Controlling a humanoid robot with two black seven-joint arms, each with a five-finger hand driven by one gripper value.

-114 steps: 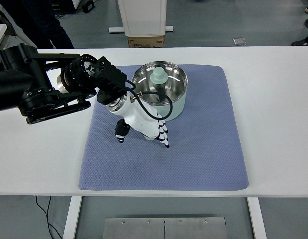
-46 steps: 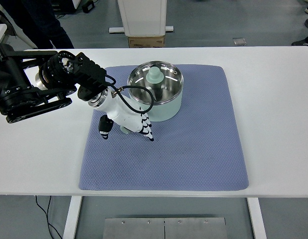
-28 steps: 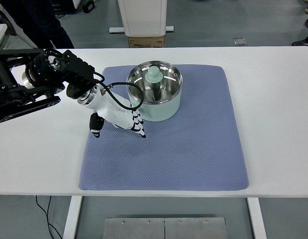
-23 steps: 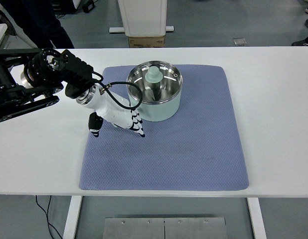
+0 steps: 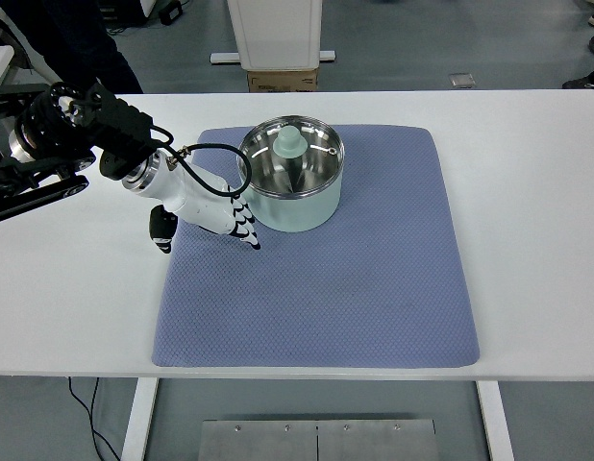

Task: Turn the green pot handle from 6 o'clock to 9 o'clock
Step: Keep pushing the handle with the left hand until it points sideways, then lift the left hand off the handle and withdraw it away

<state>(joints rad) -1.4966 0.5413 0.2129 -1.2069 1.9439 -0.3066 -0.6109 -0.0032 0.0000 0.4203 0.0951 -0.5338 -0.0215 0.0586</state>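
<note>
One hand at work: left hand [image 5: 209, 213], arm entering from left edge of tabletop [image 5: 528, 230]. Fingers [image 5: 243, 227] extended, close together, gripping nothing, tips just beside green pot [image 5: 289, 182] at its left wall. Pot upright on blue mat [image 5: 374, 279], near mat's far edge. Handle not discernible.

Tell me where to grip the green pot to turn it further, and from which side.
Its handle is hidden under the left hand, so I'd keep working there, from the green pot's left. The round wall offers little purchase, and the knob sits on the glass lid.
</note>
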